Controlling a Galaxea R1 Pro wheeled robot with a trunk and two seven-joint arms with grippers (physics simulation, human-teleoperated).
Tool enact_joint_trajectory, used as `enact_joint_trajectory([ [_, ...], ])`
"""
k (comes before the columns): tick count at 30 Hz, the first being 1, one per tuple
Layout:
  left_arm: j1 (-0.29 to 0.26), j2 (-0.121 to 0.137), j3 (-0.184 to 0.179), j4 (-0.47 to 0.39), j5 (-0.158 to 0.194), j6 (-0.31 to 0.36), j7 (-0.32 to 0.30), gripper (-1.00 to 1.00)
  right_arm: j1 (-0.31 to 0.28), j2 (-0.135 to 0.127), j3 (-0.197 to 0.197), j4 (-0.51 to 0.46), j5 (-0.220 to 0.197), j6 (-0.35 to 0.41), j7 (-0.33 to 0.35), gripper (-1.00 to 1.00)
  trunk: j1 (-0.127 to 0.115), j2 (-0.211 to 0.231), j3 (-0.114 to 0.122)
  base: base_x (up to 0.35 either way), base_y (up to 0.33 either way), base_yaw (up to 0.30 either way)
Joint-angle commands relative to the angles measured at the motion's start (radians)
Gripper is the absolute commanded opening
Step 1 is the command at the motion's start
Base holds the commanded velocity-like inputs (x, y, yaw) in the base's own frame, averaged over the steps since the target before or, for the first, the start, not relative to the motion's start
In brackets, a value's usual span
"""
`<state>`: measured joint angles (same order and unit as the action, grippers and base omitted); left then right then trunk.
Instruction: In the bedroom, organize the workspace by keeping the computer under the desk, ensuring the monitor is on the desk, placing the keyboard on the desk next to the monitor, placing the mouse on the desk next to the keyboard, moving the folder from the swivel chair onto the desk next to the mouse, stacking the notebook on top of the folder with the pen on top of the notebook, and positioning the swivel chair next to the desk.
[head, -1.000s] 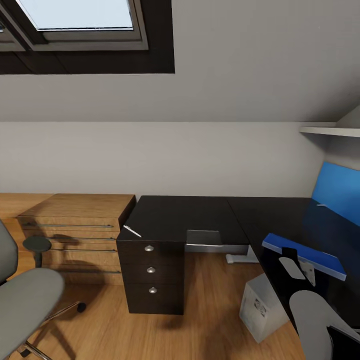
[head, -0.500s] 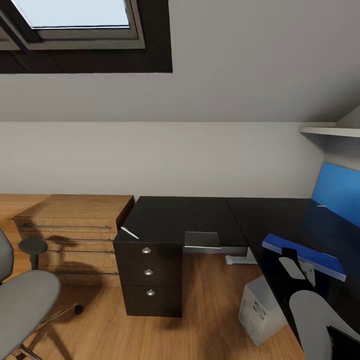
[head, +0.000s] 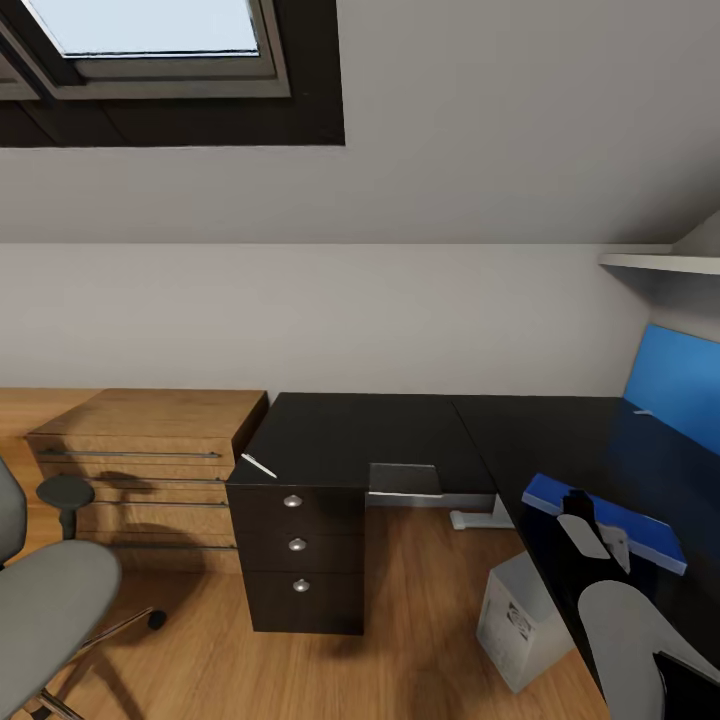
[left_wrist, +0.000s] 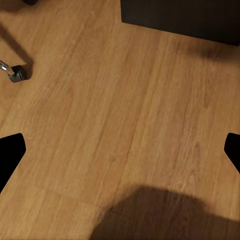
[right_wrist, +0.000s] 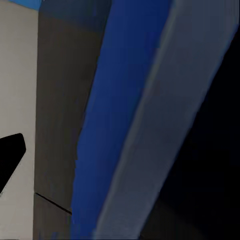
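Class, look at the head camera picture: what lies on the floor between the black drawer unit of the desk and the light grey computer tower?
In the head view, only bare wooden floor lies between the drawer unit and the computer.

Grey walls, skylight (head: 150, 30), wooden dresser (head: 150, 440), wood floor (head: 420, 640).

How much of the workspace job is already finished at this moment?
Done: the light grey computer tower stands on the floor under the glossy black desk. In hand: the right gripper is at the flat bright blue folder on the desk. Left: the grey notebook and white pen lie apart from it; the grey swivel chair stands off.
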<state>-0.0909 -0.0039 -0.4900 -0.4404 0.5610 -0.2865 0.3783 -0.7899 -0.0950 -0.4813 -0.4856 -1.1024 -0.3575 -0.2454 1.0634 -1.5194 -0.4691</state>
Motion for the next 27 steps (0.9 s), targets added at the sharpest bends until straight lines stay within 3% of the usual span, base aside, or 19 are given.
enact_joint_trajectory([
  [1, -0.001, 0.001, -0.009, 0.000, 0.008, -0.005, 0.007, 1.00, 0.000, 0.000, 0.001, -0.001, -0.010, -0.005, 0.000, 1.00, 0.000, -0.001, -0.001, 0.000, 0.000, 0.000],
  [17, -0.001, 0.001, -0.007, 0.000, 0.008, -0.005, 0.007, 1.00, -0.001, 0.000, 0.002, -0.001, -0.010, -0.005, 0.001, 1.00, 0.000, -0.001, -0.001, -0.001, 0.000, 0.000],
  [27, -0.001, 0.001, -0.007, 0.000, 0.008, -0.005, 0.005, 1.00, 0.000, 0.000, 0.003, -0.002, -0.008, -0.006, 0.001, 1.00, 0.000, -0.001, -0.001, -0.107, 0.000, 0.000],
])
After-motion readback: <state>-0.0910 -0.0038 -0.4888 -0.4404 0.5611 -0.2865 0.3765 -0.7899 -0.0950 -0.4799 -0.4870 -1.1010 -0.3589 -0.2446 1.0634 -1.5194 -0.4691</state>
